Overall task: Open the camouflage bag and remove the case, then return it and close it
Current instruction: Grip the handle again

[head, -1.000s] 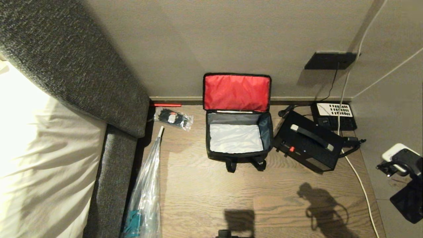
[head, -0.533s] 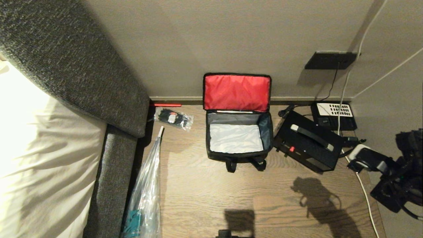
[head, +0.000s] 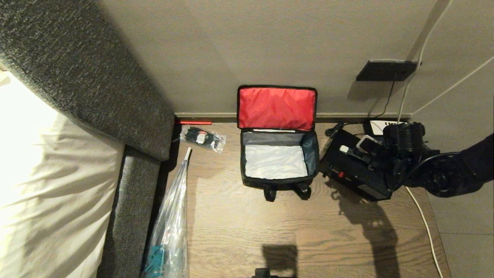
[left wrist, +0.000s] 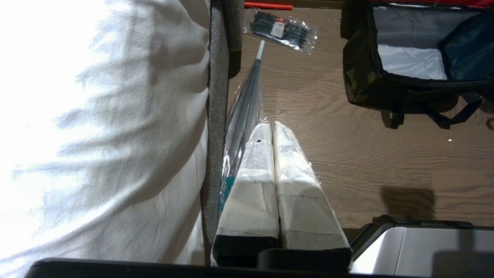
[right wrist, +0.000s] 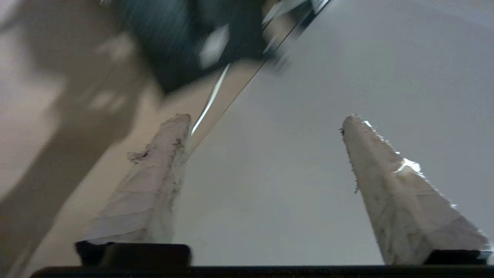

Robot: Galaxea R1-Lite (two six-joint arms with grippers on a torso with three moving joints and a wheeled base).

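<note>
The camouflage bag (head: 278, 181) stands open on the wooden floor against the wall, its red-lined lid (head: 276, 108) flipped up and its grey inside empty. Its camouflage side also shows in the left wrist view (left wrist: 359, 77). The black case (head: 353, 175) with a carry handle lies on the floor just right of the bag. My right gripper (head: 364, 148) hovers over the case's handle end. Its fingers are open in the right wrist view (right wrist: 266, 123), with nothing between them. My left gripper (left wrist: 271, 125) is shut and empty, parked low beside the bed.
A grey upholstered bed frame (head: 135, 193) with white bedding fills the left. Beside it lie a clear plastic umbrella (head: 170, 227) and a small packet of black items (head: 201, 138). A telephone (head: 380, 126), a white cable (head: 424, 224) and a wall plate (head: 386, 70) are at the right.
My right arm has swung in from the right edge towards the wall and now reaches over the case. The bag, the case and the left arm have not moved.
</note>
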